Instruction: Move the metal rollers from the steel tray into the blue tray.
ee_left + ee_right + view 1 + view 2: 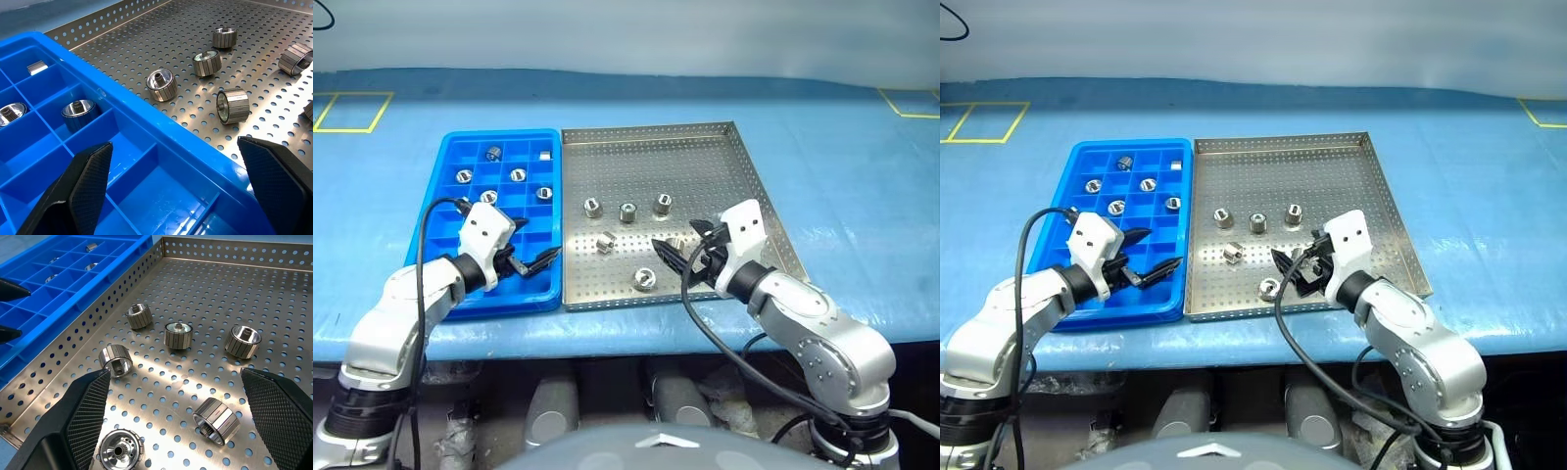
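Gleaming unmarked metal rollers (177, 335); steel tray (254, 293)

Bright, even light, seemingly from overhead; glare patches on the steel tray (205, 377); soft shadows under the metal rollers (178, 335); images sharp.

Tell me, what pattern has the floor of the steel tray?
Rows of small round holes across the steel tray; clearest in the right wrist view.

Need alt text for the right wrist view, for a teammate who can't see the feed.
The right gripper hangs open and empty over the steel tray, where six metal rollers lie scattered on the perforated floor, two of them between its fingers. Beside the steel tray sits the blue tray, with a few rollers in its compartments.
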Robot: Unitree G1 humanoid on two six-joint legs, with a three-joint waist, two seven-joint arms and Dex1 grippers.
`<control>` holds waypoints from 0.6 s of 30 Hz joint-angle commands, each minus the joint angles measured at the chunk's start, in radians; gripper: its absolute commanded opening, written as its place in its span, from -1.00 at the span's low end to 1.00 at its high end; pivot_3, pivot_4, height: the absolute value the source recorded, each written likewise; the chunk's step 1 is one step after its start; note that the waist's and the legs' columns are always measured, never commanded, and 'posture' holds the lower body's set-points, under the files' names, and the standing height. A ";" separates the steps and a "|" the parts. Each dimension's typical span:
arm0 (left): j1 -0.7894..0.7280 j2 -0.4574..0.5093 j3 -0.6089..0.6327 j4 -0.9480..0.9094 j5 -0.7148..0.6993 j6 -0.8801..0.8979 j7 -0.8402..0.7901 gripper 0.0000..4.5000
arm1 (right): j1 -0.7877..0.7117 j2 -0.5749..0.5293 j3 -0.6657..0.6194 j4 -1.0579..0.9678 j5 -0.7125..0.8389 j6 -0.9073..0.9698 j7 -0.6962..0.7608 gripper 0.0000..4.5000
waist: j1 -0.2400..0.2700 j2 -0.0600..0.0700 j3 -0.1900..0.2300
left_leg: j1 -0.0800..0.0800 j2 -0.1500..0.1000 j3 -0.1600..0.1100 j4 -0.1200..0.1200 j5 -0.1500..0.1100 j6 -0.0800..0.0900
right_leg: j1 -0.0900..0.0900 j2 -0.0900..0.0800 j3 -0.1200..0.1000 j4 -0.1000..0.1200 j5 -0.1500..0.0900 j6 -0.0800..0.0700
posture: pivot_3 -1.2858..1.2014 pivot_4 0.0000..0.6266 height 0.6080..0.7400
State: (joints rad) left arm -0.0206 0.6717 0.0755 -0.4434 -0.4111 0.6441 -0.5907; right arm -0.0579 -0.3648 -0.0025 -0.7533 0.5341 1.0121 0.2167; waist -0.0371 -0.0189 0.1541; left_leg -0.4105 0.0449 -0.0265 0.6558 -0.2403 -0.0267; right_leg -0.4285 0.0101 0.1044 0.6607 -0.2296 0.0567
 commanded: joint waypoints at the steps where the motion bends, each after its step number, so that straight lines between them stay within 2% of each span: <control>1: -0.010 0.006 0.029 -0.049 -0.012 0.003 -0.003 0.99 | -0.004 -0.021 0.021 -0.026 -0.008 -0.011 0.010 1.00 | 0.000 0.000 0.000 | 0.000 0.000 0.000 0.000 0.000 0.000 | 0.000 0.000 0.000 0.000 0.000 0.000 | 0.07 -0.52 1.00; 13: -0.035 0.012 0.023 -0.041 -0.015 0.018 -0.014 0.99 | -0.008 -0.041 0.047 -0.030 -0.036 -0.007 0.005 1.00 | 0.001 0.000 0.000 | 0.000 0.000 0.000 0.000 0.000 0.000 | 0.000 0.000 0.000 0.000 0.000 0.000 | 0.07 -0.52 1.00; 18: -0.202 0.024 -0.053 0.042 0.004 0.045 -0.064 0.99 | -0.036 -0.041 0.041 -0.029 -0.049 0.012 -0.012 1.00 | 0.004 -0.001 0.000 | 0.000 0.000 -0.001 0.003 0.000 0.000 | 0.001 0.000 0.000 0.001 0.000 0.001 | 0.07 -0.52 1.00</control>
State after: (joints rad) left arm -0.1701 0.6800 0.0479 -0.4189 -0.4103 0.6847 -0.6206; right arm -0.0753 -0.3994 0.0518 -0.7546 0.4899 1.0173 0.2118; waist -0.0332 -0.0195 0.1544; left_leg -0.4110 0.0446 -0.0268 0.6590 -0.2402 -0.0266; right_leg -0.4276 0.0104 0.1043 0.6613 -0.2291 0.0575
